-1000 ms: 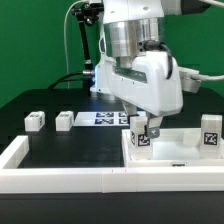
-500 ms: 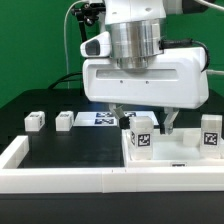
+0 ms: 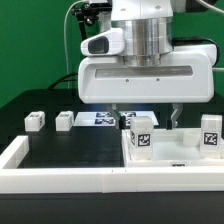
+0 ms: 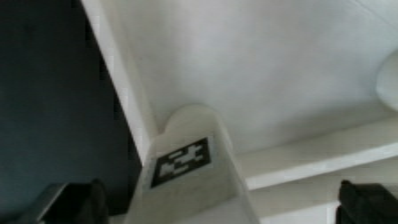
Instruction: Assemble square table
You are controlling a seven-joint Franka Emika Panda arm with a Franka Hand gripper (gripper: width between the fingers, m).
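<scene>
A white leg block (image 4: pixel 196 135) with a black-and-white tag (image 4: pixel 182 163) on its face stands upright on the white tabletop panel (image 4: pixel 267 70), close to the panel's edge where it meets the black table surface (image 4: pixel 45 90). A raised rim (image 4: pixel 329 158) runs across the panel just beside the block. The gripper (image 4: pixel 219 200) is spread wide, its two dark fingertips (image 4: pixel 71 202) on either side of the block and apart from it.

White tabletop (image 3: pixel 172 152) bearing two upright legs (image 3: pixel 140 135); two loose legs (image 3: pixel 35 120) well apart

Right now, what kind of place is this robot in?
Probably a robotics lab bench: a black table bordered by a white rail, small tagged leg blocks, and a marker board.
</scene>
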